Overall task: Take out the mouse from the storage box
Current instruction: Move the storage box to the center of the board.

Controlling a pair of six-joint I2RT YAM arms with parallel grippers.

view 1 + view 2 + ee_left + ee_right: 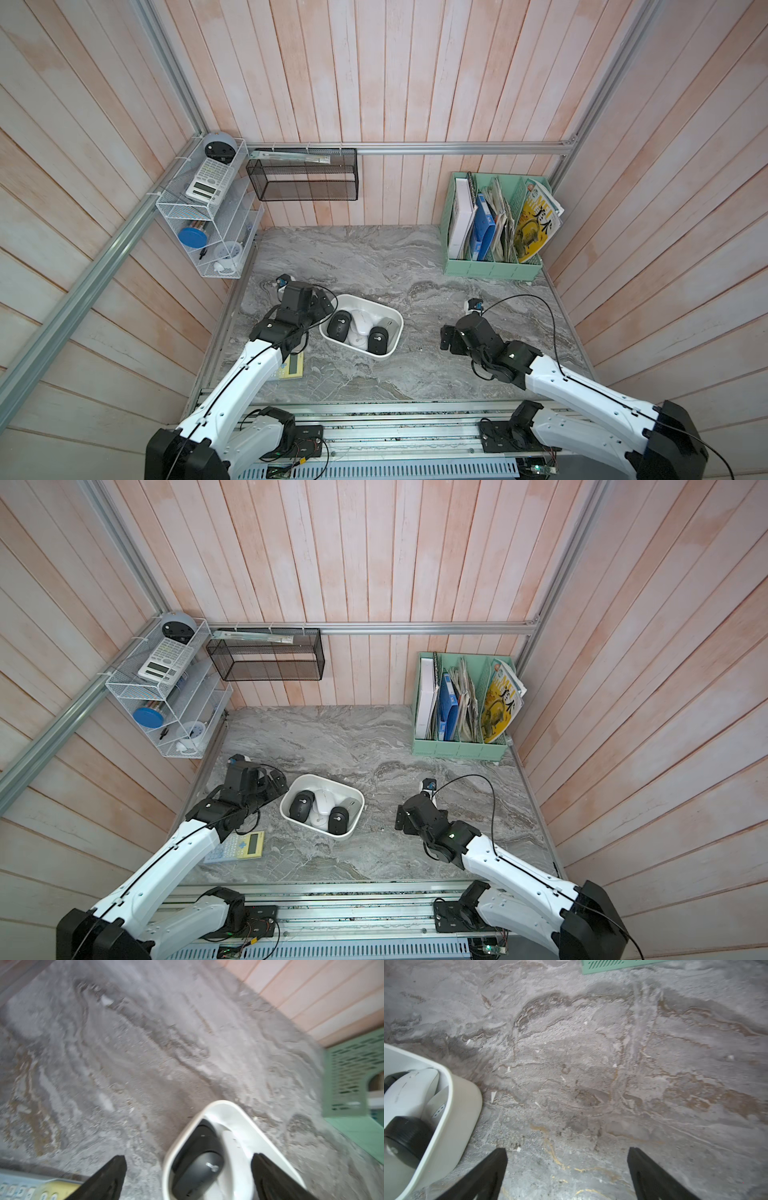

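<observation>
Both arms hover low over a grey marble-patterned tabletop (pixel 415 257), jaws spread wide and gripping nothing. The left gripper (pixel 188 1159) sits at the 9 o'clock end of the storage box (pixel 361 302). In the blurred left wrist view its two black fingers (pixel 116 1169) frame that end of the tub, with a black mouse (pixel 340 325) showing between them; whether either finger touches the rim cannot be told. The right gripper (pixel 567 1150) hangs well apart at the box's 3 o'clock side, with only bare tabletop between its open jaws.

The shallow white box lies near the middle of the tabletop, set at a slant, with every mouse inside it. A white mouse (pixel 360 323) lies between the first black one and a second black mouse (pixel 378 340), and another pale one is tucked against the 3 o'clock wall.

A yellow calculator (pixel 245 845) lies at 7 o'clock from the box, partly under the left arm. A mint-green file holder (pixel 490 266) stuffed with books and papers fills the 1 o'clock corner. The walls (pixel 415 83) are pale pink-washed planks edged with an aluminium rail (pixel 415 148). A black mesh basket (pixel 303 183) hangs from that rail at 11 o'clock, and a white wire rack (pixel 199 216) of small items is mounted at 10 o'clock.
</observation>
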